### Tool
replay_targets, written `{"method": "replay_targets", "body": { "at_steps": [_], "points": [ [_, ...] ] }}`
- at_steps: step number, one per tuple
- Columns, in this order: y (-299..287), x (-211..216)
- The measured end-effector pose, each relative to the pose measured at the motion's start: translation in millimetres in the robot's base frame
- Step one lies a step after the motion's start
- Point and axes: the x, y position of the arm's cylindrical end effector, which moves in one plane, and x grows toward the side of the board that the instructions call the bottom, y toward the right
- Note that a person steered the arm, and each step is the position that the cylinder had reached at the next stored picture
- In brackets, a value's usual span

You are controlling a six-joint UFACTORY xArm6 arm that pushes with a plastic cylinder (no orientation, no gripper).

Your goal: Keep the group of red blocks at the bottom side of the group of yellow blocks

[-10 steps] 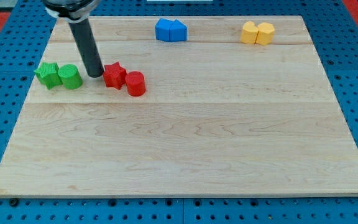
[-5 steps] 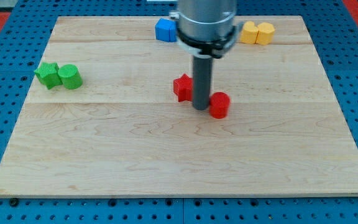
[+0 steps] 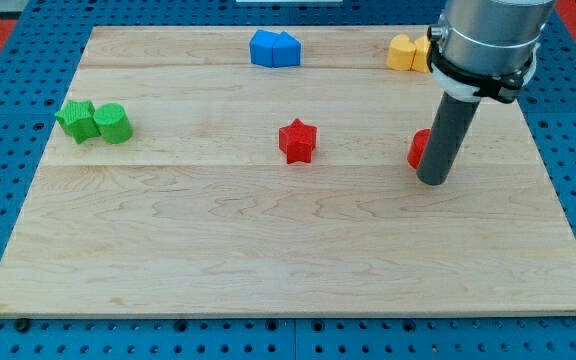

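Oddly unlabelled, my tip touches a half-hidden red block; the red star sits apart; no gripper shows.

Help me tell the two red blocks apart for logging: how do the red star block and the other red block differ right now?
The red star block stands fully visible mid-board; the other red block is mostly hidden behind the rod. The star stands alone; the other sits against the rod just above my tip, below the yellow blocks. Both are the same red.

My tip touching red block; red star well apart.
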Motion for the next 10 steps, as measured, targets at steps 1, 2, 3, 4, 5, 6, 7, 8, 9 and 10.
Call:
{"method": "replay_targets", "body": {
  "at_steps": [1, 2, 3, 4, 5, 6, 7, 8, 9, 10],
  "points": [
    [-71.7, 10.8],
    [-155.3, 9.0],
    [-212.5, -9.7],
    [-201.5, -57.8],
    [-167.2, -71.0],
    [-98.9, -65.3],
    [-92.3, -63.2],
    [-113.5, -61.0],
    [-113.9, -34.5],
    [-116.7, -28.1]
  ]
}}
